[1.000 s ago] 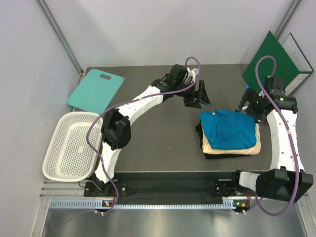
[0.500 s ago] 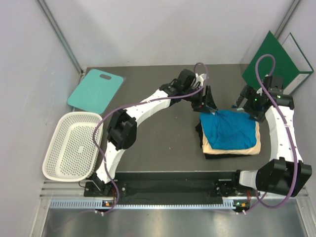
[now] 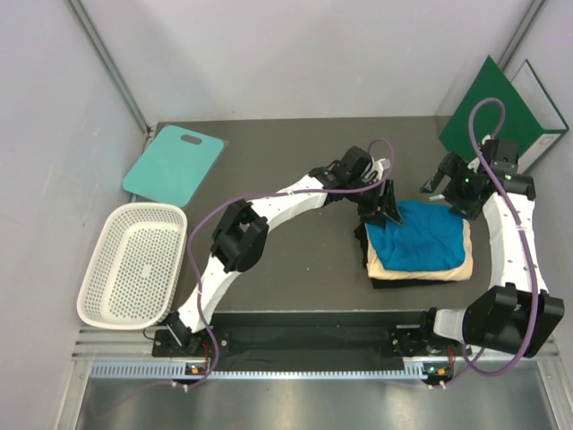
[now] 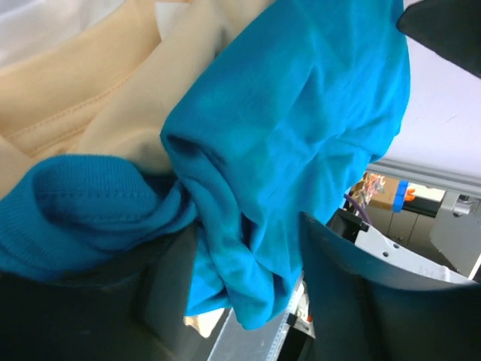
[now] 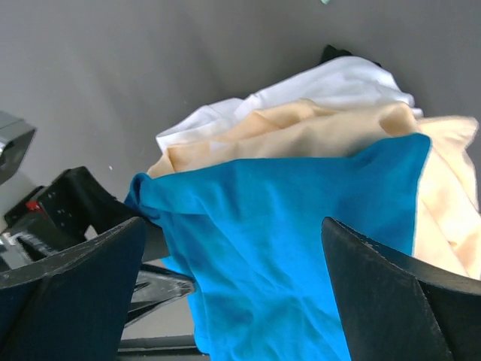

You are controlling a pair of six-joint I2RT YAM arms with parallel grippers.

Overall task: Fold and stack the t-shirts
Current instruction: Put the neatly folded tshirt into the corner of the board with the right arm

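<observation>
Blue, soft and short-sleeved, the bright cotton t-shirt (image 3: 421,235) lies uppermost on a small pile at the right of the dark grey surface (image 3: 286,170). In the overhead view it rests on the folded pale cream-yellow t-shirt (image 3: 421,270), whose edges show around it, so the stacking looks largely done and what remains is probably tidying. The left tool (image 3: 383,208) reaches across to the blue shirt's far left corner, a sensible spot for tugging a loose edge flat. The right tool (image 3: 439,184) sits near the far right corner, likely to mirror that pull. The left wrist camera shows a bunched ridge of blue cloth between this tool's dark fingers (image 4: 169,301), which stand apart and straddle it. The cloth appears to touch both, but no firm pinch shows, so I judge the tool unclosed. The right wrist camera shows its own fingers (image 5: 75,286) spread wide above the pile, with nothing between them. Below lie blue over cream, and a white cloth layer (image 5: 338,83) peeks out at the far side.
</observation>
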